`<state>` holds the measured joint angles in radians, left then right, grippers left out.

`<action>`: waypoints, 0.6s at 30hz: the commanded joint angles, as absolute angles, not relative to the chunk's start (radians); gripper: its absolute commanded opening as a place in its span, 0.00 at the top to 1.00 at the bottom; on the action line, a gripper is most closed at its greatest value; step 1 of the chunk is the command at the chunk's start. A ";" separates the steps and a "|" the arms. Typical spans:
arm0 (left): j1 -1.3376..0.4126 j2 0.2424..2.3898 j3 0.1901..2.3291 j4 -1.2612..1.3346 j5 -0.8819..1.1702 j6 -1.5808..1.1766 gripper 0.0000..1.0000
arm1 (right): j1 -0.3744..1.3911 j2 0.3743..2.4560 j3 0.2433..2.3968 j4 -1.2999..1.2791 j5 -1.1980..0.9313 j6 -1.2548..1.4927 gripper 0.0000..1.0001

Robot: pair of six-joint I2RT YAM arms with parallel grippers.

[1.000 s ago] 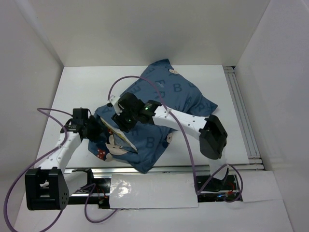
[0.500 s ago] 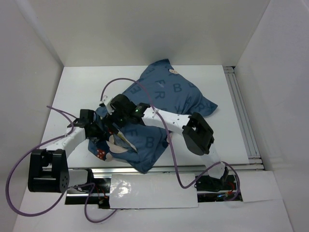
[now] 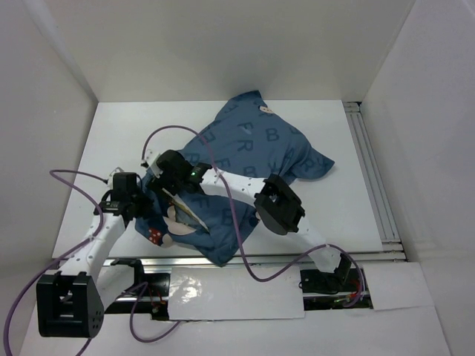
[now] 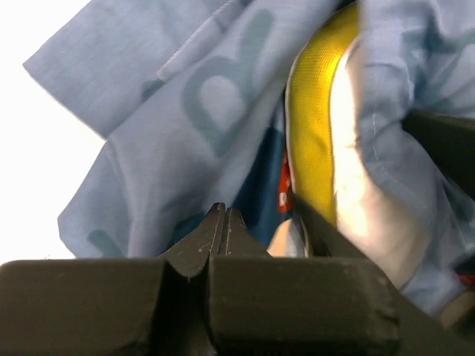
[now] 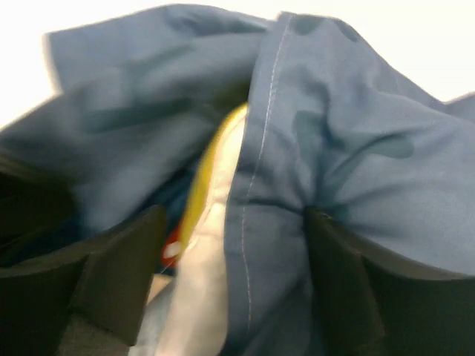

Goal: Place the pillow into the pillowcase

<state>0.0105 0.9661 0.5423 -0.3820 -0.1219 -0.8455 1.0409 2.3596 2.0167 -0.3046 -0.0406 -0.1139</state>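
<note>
Pillow (image 4: 315,126), yellow edge showing, lies mostly inside the blue pillowcase (image 3: 256,141) on the white counter (image 3: 111,133), with 1 corner still poking out at the near left. In the last second the jaws of the left gripper (image 4: 225,222) have closed together at the opening. Those of the right gripper (image 5: 234,278) have spread wide, astride the hem. It looks like a regrip before more pulling.

Bright, even light is washing over the flat white tabletop (image 3: 119,133) from above, leaving only soft shadows; both wrist views are blowing out to white behind the denim-blue printed cloth pillowcase (image 5: 356,148), the right one blurring softly
</note>
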 commanded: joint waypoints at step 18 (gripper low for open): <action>-0.048 1.140 0.591 -0.192 -0.074 -0.700 0.34 | 1.002 2.099 1.862 -0.248 0.055 -0.012 1.00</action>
